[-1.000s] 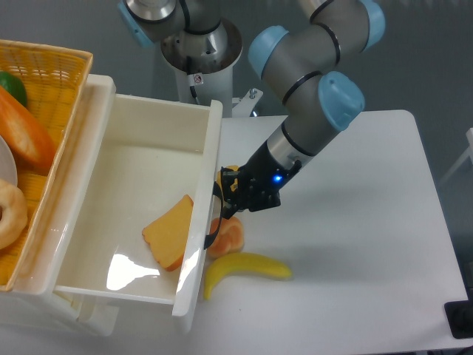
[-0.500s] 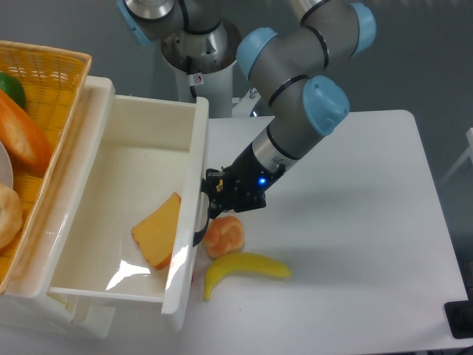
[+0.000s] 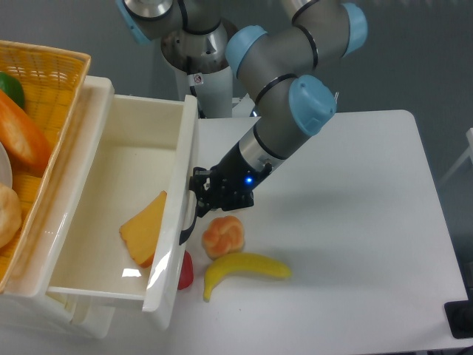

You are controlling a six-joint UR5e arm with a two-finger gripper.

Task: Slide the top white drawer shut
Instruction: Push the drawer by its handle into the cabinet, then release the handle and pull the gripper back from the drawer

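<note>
drawer: top white drawer (image 3: 111,214) at 9 o'clock, partly open.
gripper: gripper (image 3: 201,198) pressed against its front by the black handle (image 3: 189,219), for pushing.
fingers: spread or shut, cannot tell.
clutter: bread roll, banana (image 3: 246,269) at 6 o'clock.

— What sits near the curved yellow banana (image 3: 247,269) on my white table (image 3: 355,222)?
— A round orange-brown bread roll just above; a small red fruit (image 3: 185,271) left; a yellow wicker basket (image 3: 55,81) far left.
</note>
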